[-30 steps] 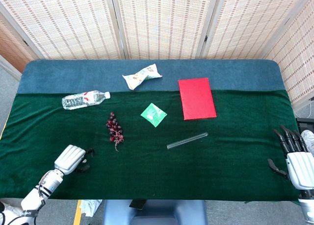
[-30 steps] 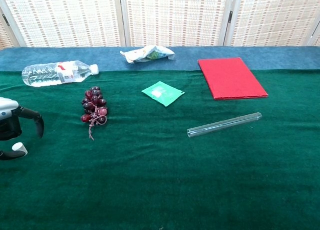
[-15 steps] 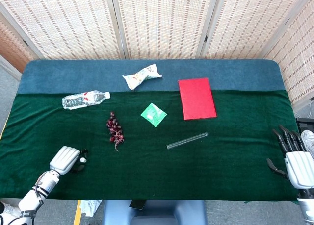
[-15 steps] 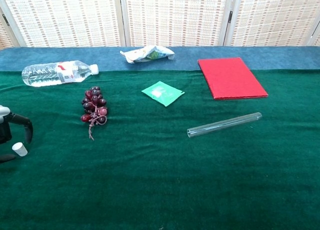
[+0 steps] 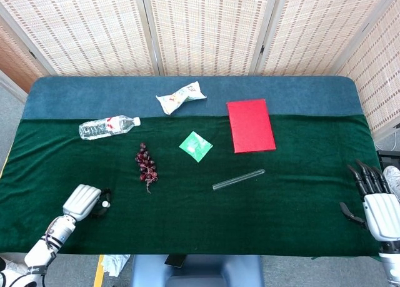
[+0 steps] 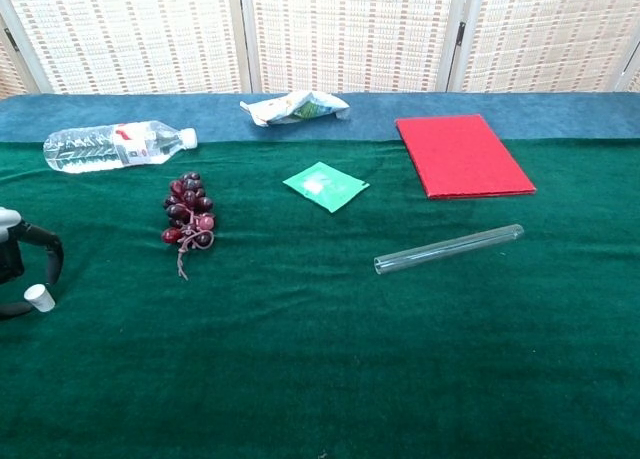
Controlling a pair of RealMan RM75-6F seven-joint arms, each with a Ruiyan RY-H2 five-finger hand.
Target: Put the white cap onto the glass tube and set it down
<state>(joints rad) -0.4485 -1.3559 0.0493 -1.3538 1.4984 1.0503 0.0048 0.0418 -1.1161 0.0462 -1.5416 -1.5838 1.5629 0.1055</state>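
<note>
The left hand [image 5: 81, 201] has drawn back toward the front left corner of the table [image 5: 294, 224] since a second ago, when it sat a little further in and higher over the cloth. Its dark fingers [image 6: 45, 251] curl around the white cap [image 6: 39, 298], which sits between the fingertips near the left edge; whether they actually pinch it or only cage it cannot be told. The cap itself has barely shifted over the last half second. The glass tube [image 5: 238, 179] has not moved: it lies on its side on the green cloth right of the table's middle, well apart from the cap and from both hands, just in front of the red book [image 5: 250, 125]. The right hand [image 5: 374, 198] stays at the front right edge, fingers apart and holding nothing, much as before.
</note>
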